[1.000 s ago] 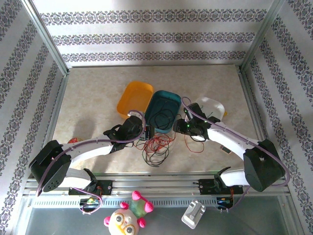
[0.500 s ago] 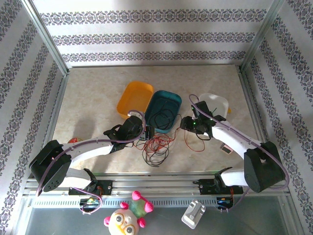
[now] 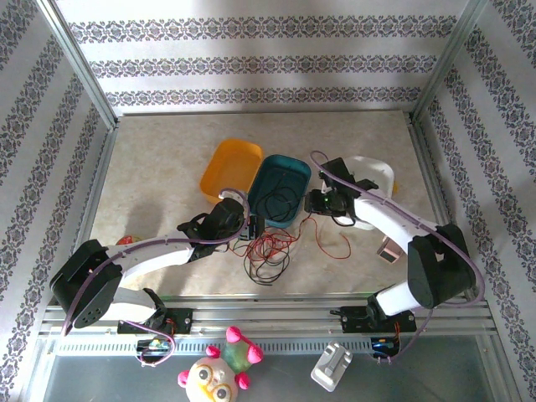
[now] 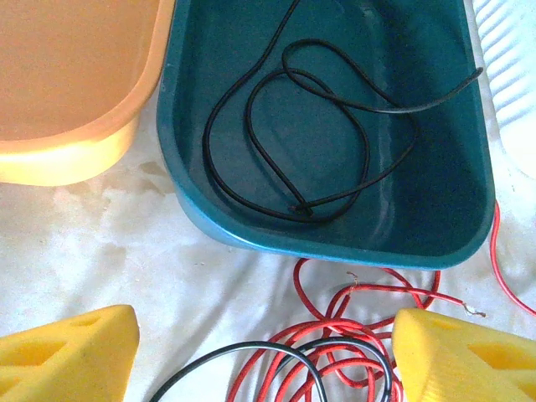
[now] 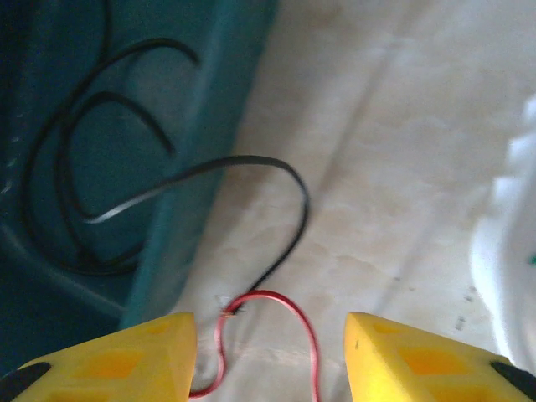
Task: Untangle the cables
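Sorting is judged to be partly done: 1 black cable [image 4: 300, 205] lies apart from the rest, while a knot of red cable [image 3: 266, 251] with black strands through it lies on the table [image 3: 159, 184] near the teal tray [image 4: 276, 239], on its near side. The left gripper [image 4: 264, 343] hangs low over this knot with its jaws apart and nothing clamped, red and black strands lying between the fingers. To the right, the right gripper [image 5: 270, 335] is held over a single loop of red cable beside the teal tray, jaws likewise apart and gripping nothing. The next move is judged to call for 1 gripper to pin the knot while the other closes on 1 strand alone and draws it out slowly, so that the whole bundle is not dragged along. Of the 3 containers, the orange tray [image 4: 67, 159] on the left is seen to hold no cable; the teal tray in the middle holds the coiled black cable, 1 end of which is draped over the right rim onto the table; what the white tray [image 3: 381, 173] on the right holds cannot be told
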Motion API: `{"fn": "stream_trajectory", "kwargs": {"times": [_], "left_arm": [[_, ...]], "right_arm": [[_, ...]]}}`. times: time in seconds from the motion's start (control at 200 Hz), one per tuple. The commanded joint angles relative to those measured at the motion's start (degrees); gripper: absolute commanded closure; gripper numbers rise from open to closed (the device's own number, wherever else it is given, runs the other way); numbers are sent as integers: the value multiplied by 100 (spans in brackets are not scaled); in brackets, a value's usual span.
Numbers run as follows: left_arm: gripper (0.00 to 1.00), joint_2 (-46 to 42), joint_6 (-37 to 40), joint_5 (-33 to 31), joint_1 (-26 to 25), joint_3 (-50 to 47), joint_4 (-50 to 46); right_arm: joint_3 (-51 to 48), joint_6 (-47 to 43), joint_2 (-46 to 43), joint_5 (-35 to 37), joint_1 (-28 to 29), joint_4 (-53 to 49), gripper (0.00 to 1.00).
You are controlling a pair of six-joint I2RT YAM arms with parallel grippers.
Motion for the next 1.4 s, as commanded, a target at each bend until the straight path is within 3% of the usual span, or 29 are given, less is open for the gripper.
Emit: {"fn": "stream_trajectory", "kwargs": {"times": [0.0, 0.33, 0.795, 0.879, 0.954, 1.044, 1.199, 1.394], "left_arm": [[21, 92, 99, -80, -53, 49, -102], [21, 49, 99, -107, -53, 36, -137], [21, 192, 194, -32, -55, 244, -351], [21, 227, 198, -27, -53, 282, -379], [21, 247, 204, -40, -53, 302, -394], [21, 293, 213, -14, -53, 331, -395], [21, 287, 193, -1, -51, 339, -394], [21, 63, 111, -76, -53, 138, -176]], "right_arm": [[237, -89, 262, -60, 77, -200, 51], [124, -54, 909, 208, 68, 125, 52], [963, -80, 2216, 958, 143, 331, 54], [1105, -80, 2374, 1099, 194, 314, 62], [1144, -73, 2465, 1195, 243, 322, 80], [1083, 48, 2442, 1372, 270, 369, 94], [708, 261, 1824, 1495, 294, 767, 99], [287, 88, 621, 2291, 461, 1162, 99]]}}
